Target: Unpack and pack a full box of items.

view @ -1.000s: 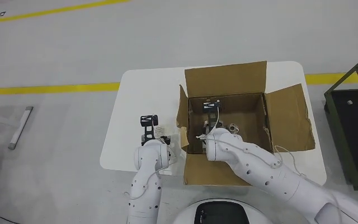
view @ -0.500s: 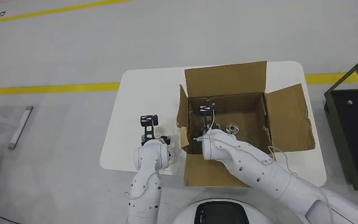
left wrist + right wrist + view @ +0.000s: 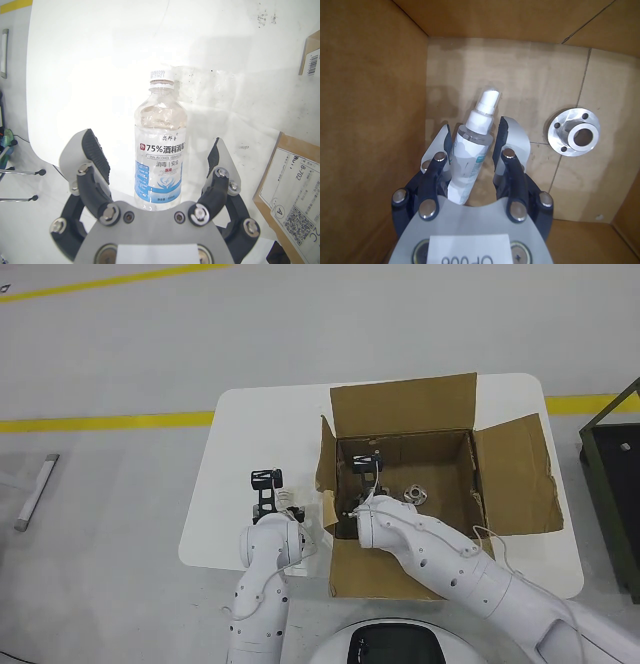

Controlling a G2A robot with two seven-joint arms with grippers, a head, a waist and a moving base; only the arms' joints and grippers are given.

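right gripper [image 3: 473,135], having shifted toward the near-left corner of the box [image 3: 400,404], straddles the spray bottle [image 3: 470,152] inside the box, jaws narrow but seemingly unclamped, so a grasp is likely imminent; left gripper [image 3: 155,143] stays wide around the alcohol bottle [image 3: 160,120] just outside the box.

My right gripper [image 3: 475,127] hides the base of the spray bottle [image 3: 470,155] behind its palm, and my left gripper [image 3: 153,138] covers the foot of the alcohol bottle [image 3: 160,125]. From above, my right arm [image 3: 440,559] hides the near floor of the cardboard box [image 3: 405,404].
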